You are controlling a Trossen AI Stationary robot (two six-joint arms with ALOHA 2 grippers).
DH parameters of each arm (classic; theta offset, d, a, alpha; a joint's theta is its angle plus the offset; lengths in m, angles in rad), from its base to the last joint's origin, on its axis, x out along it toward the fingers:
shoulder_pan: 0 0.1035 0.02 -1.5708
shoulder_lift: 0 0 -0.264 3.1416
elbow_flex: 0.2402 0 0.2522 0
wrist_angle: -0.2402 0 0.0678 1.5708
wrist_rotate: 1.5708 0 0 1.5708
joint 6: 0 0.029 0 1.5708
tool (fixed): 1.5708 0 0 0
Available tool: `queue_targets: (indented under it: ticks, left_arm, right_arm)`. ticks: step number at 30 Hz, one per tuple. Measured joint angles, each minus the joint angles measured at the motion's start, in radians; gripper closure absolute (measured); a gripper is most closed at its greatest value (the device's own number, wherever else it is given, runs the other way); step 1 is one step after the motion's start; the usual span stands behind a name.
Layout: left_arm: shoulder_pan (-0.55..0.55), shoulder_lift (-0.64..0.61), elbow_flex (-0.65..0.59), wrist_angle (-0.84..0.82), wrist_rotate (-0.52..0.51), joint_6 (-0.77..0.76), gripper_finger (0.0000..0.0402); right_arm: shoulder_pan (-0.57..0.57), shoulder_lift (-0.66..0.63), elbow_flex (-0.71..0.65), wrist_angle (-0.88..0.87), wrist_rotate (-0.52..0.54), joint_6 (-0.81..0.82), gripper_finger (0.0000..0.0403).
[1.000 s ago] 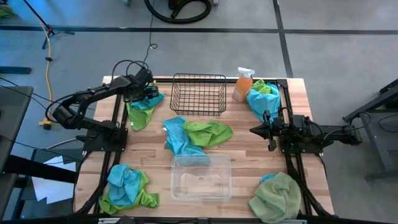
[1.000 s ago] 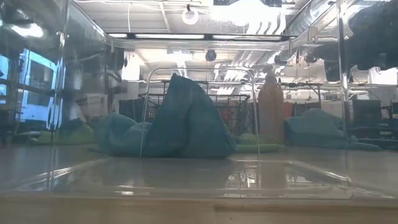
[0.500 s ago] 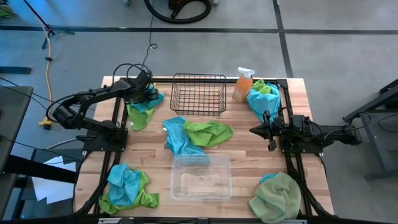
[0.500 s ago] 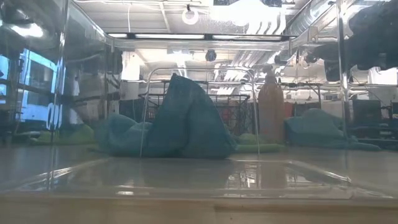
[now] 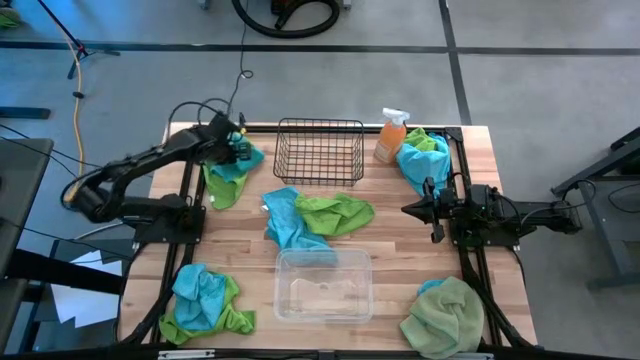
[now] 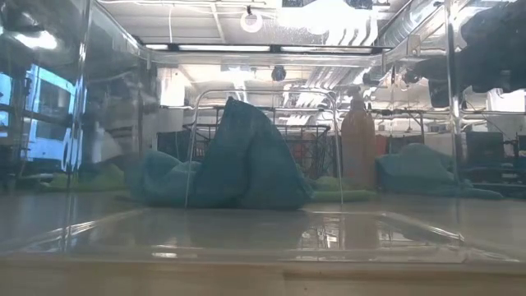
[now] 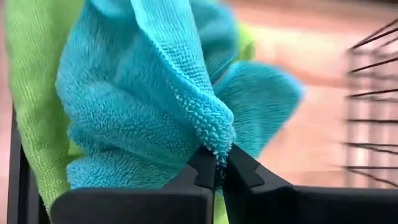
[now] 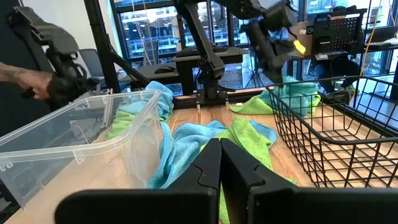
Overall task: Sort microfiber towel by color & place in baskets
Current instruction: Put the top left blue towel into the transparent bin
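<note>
Worktop (image 5: 250,255): wooden, holding towels in five heaps. Landmark taken: the wire basket (image 5: 319,152) at its far edge.

Clear tub (image 5: 323,284): toward the near edge from the basket, empty.

Sage towel (image 5: 444,316): near right corner, well apart from the basket.

Middle heap: blue towel (image 5: 287,220) and green towel (image 5: 338,213), touching, between basket and tub.

Near-left heap (image 5: 205,300): blue on green, well apart from the basket.

Far-right heap (image 5: 420,160): blue and green, beyond the spray bottle (image 5: 391,135), which stands just right of the basket.

Far-left heap: blue towel (image 7: 143,106) over a green one (image 7: 37,93), just left of the basket.

Left hand (image 5: 234,148): at the far-left heap, fingers pinched on a fold of that blue towel, as the wrist view shows plainly.

Right hand (image 5: 412,209): waiting right of the basket, fingers closed on nothing.

Judgement: the step in hand is lifting the blue towel clear. The pinch is on an edge fold only, so a straight, unhurried lift should keep it from slipping. The green towel beneath may cling and ride up; raise high enough to shed it before crossing the basket rim.
</note>
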Motion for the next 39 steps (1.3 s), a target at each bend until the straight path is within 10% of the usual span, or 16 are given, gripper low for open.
queue_targets:
  ticks: [14,39]
  left_arm:
    - [-0.122,-0.339,0.247,0.177,0.071,0.269,0.0401]
    - [-0.417,-0.276,0.502,0.451,0.159,0.448,0.0401]
  right_arm:
    - [0.000,0.000,0.000,0.000,0.000,0.000,0.0402]
    - [0.000,0.000,0.000,0.000,0.000,0.000,0.0402]
